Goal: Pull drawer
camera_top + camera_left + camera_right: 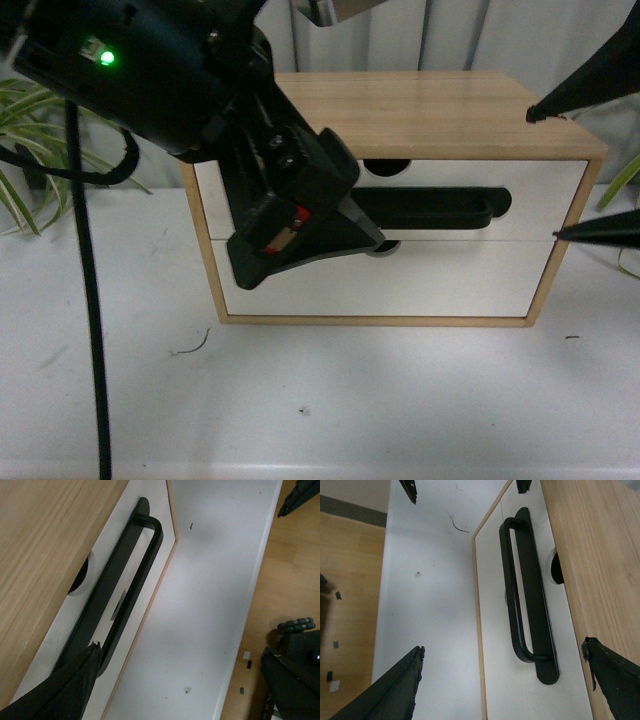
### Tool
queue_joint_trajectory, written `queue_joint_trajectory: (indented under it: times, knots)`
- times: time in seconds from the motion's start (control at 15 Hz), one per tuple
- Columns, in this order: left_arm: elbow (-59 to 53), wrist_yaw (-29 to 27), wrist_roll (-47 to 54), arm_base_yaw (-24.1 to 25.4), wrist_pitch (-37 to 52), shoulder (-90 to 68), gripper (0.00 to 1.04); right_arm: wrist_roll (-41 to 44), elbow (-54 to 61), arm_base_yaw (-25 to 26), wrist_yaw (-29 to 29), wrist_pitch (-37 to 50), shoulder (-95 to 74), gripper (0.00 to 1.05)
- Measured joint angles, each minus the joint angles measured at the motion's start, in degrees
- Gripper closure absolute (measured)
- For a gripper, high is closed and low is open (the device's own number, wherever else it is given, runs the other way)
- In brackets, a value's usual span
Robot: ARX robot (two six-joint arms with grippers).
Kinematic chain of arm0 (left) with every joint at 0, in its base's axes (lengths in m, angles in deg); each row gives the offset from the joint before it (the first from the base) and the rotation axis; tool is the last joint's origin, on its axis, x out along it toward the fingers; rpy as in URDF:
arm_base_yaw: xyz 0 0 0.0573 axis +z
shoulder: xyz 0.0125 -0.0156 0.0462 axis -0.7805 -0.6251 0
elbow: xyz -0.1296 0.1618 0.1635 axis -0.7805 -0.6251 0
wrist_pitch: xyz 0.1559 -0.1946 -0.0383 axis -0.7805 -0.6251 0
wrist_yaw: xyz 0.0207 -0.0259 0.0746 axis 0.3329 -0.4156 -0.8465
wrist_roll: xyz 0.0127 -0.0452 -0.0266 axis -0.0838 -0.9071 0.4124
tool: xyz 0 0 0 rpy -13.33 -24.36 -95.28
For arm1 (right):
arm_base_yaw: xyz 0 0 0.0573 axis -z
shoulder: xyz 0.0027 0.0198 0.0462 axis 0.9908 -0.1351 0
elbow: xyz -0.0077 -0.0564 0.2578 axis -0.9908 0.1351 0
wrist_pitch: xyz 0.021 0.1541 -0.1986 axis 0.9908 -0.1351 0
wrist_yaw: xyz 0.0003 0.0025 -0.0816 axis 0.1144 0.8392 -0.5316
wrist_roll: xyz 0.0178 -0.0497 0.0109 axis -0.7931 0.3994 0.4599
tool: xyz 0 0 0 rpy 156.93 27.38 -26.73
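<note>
The drawer is the upper white front of a wooden cabinet, with a long black bar handle and a half-round notch in its top edge. My left arm's wrist covers the drawer's left part in the front view. In the left wrist view the left gripper is open; one fingertip lies at the handle's end, the other stands far off over the floor. My right gripper is open and spans the handle's other end without touching it.
A plain white lower drawer front sits under the handled one. The cabinet stands on a white table. Plant leaves are at the far left and more leaves at the right. A black cable hangs at the left.
</note>
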Motion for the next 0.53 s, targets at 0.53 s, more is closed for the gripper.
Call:
queue_joint_trajectory:
  times: [0.53]
  knots:
    - [4.8, -2.4, -1.7, -1.4, 7.8, -11.6, 0.07, 5.9, -4.2, -2.4, -3.8, 1.0, -10.4, 0.06]
